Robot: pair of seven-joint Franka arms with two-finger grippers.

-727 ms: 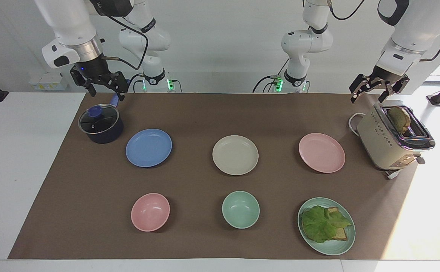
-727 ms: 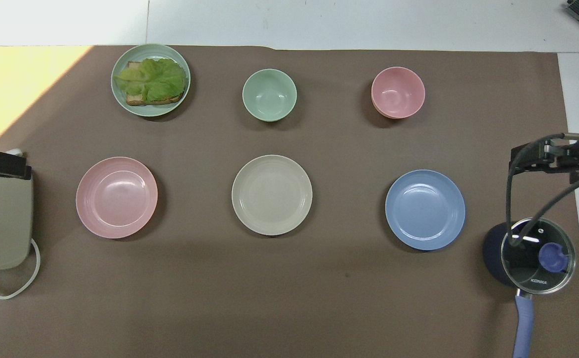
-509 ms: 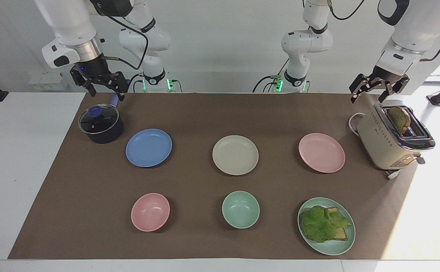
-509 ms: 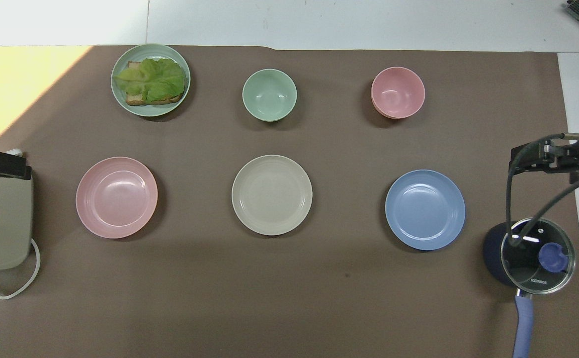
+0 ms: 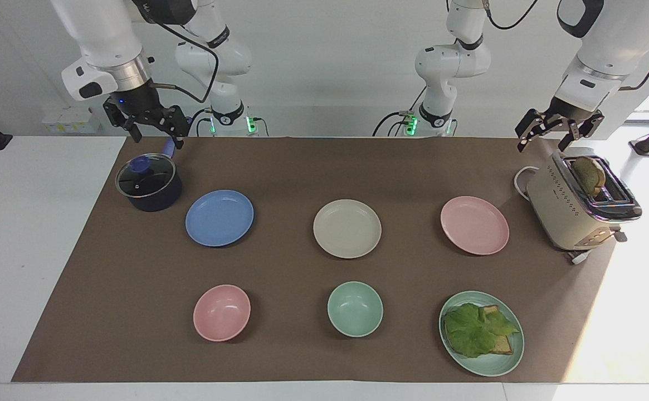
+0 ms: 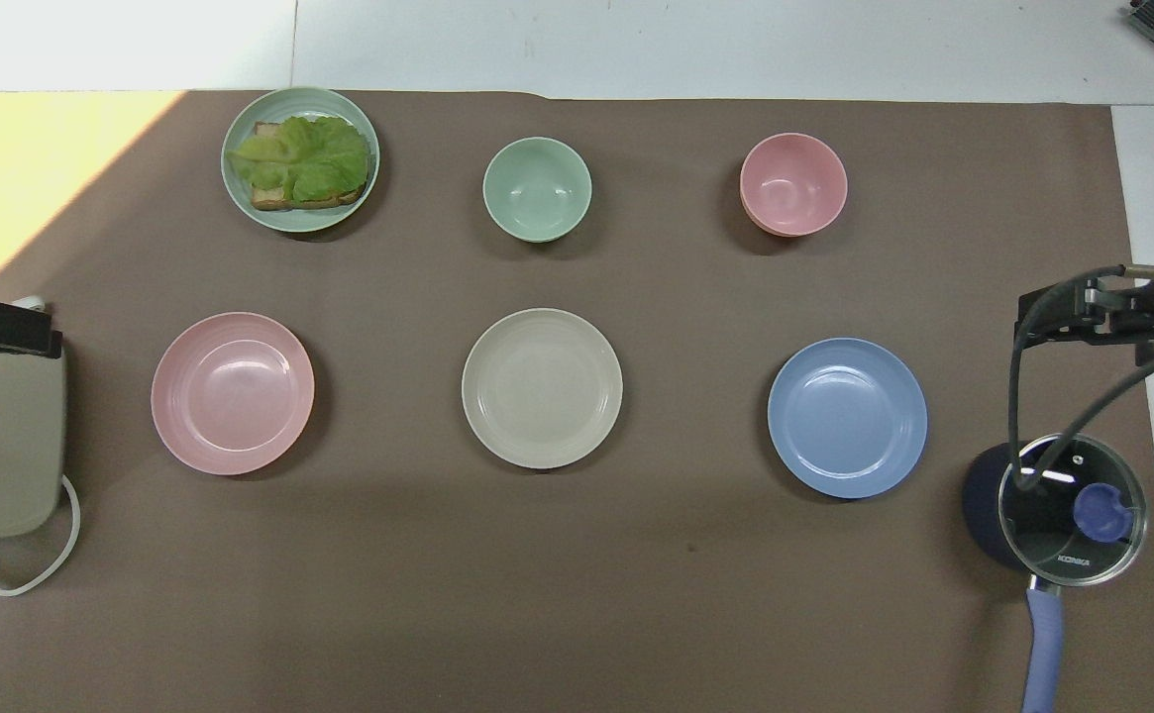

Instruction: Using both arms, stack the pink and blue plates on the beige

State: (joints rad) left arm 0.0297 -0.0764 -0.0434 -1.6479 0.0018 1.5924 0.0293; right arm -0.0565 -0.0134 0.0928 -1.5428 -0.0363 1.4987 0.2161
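Observation:
Three equal plates lie in a row on the brown mat. The beige plate (image 5: 347,228) (image 6: 542,387) is in the middle. The blue plate (image 5: 219,218) (image 6: 848,417) lies toward the right arm's end and the pink plate (image 5: 474,225) (image 6: 233,393) toward the left arm's end. All three are bare and apart from each other. My right gripper (image 5: 156,138) (image 6: 1082,317) hangs open and empty above the pot. My left gripper (image 5: 541,146) hangs open and empty over the toaster's end away from the robots. Neither touches a plate.
A dark blue pot with a glass lid (image 5: 149,184) stands beside the blue plate. A beige toaster (image 5: 577,206) with a bread slice stands beside the pink plate. Farther from the robots are a pink bowl (image 5: 221,312), a green bowl (image 5: 355,308) and a green plate (image 5: 488,368) with lettuce toast.

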